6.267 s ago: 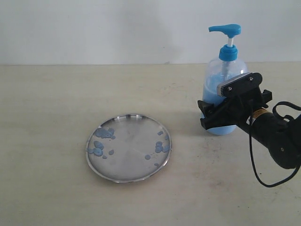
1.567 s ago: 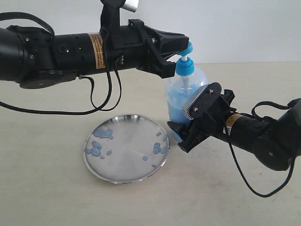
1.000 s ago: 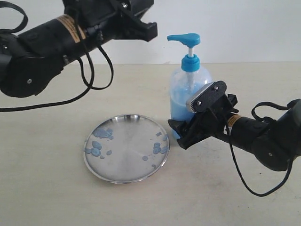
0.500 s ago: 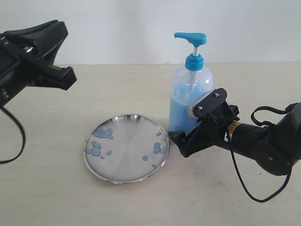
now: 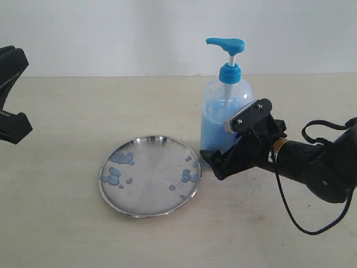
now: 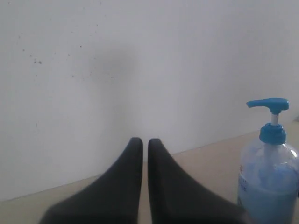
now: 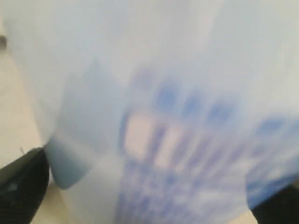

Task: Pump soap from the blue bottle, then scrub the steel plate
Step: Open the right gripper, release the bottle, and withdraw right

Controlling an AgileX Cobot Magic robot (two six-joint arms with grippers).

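The right claw (image 5: 218, 163) is clamped low on the blue bottle (image 5: 224, 109), a finger on either side of its base. The bottle stands upright on the table (image 5: 67, 234) with its pump head (image 5: 225, 43) high above the claw. Just beyond that claw's tips lies the steel plate (image 5: 146, 184), dotted with soap (image 5: 114, 174) near its rim. The left claw (image 6: 141, 141) has its fingers drawn almost together on nothing, and both bottle and plate sit well apart from it.
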